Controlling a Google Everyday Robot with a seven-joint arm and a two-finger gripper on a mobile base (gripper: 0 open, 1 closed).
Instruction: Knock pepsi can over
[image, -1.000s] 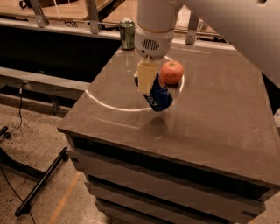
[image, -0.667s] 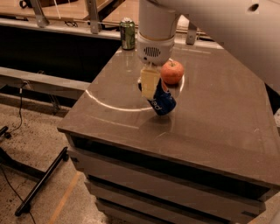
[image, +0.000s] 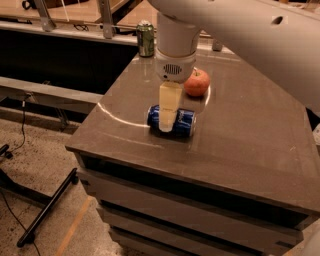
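The can (image: 184, 121) lies on its side near the apple (image: 197, 82). The hand (image: 167, 127) is down across its middle, and whether it grips cannot be told.

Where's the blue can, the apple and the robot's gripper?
pepsi can (image: 184, 121): camera view, its blue side.
apple (image: 197, 83): camera view, its red middle.
gripper (image: 167, 125): camera view, its tip, across the lying can.
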